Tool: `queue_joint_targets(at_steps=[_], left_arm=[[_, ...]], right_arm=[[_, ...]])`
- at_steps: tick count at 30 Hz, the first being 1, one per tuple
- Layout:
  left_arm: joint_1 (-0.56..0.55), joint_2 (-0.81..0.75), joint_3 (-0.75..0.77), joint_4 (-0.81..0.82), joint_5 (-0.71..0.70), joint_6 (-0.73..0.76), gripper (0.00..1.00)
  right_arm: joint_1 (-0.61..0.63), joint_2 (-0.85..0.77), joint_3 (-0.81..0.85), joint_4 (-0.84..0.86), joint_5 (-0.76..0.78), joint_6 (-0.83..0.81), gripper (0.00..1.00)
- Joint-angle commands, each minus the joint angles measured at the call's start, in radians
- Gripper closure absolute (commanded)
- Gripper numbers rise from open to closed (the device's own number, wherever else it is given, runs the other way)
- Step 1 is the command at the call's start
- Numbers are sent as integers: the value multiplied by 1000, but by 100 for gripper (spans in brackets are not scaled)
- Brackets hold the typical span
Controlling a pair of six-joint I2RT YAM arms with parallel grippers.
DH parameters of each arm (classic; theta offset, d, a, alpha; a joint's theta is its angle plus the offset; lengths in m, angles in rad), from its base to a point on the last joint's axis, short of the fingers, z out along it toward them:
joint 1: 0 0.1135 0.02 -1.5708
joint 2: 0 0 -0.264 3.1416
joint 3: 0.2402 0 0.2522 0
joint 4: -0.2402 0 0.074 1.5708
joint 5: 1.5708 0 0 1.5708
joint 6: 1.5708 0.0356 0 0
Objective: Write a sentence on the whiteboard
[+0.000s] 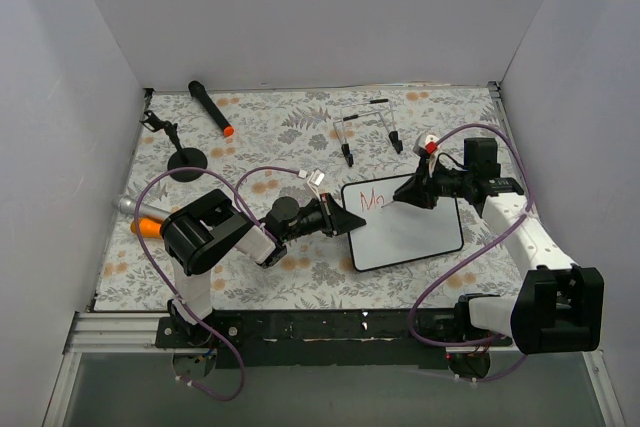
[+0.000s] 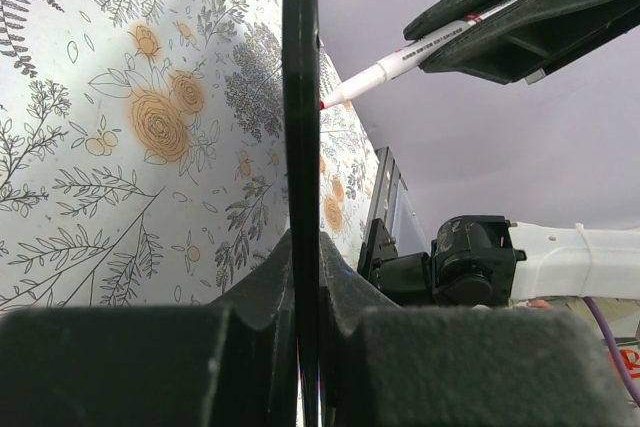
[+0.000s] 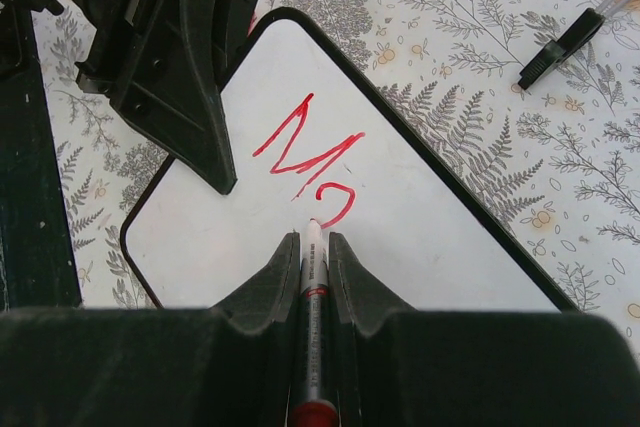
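The whiteboard (image 1: 412, 235) lies on the flowered table in front of the arms. My left gripper (image 1: 347, 221) is shut on its left edge. In the left wrist view the whiteboard (image 2: 300, 117) shows edge-on as a black strip between the left gripper's (image 2: 305, 247) jaws. My right gripper (image 3: 313, 239) is shut on a red marker (image 3: 313, 272), whose tip touches the whiteboard (image 3: 430, 237). The sentence (image 3: 305, 152) is a red "M" and a partly drawn second letter. From above, the right gripper (image 1: 415, 190) hangs over the board's top edge beside the sentence (image 1: 373, 199).
A black microphone (image 1: 211, 107) with an orange tip lies at the back left, and a small black stand (image 1: 185, 162) is near it. A wire stand with black-tipped legs is behind the board. White walls enclose the table.
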Motion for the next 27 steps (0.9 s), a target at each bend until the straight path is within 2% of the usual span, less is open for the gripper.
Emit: queue_joint_targets(at_steps=[1, 18, 27], left_arm=[[-10, -9, 31, 102, 19, 27, 100], [-10, -6, 35, 91, 18, 29, 100], [-10, -9, 28, 94, 12, 29, 100]], right_arm=[[9, 16, 39, 54, -25, 33, 99], [12, 59, 107, 118, -57, 105, 99], [-43, -30, 119, 68, -110, 88, 99]])
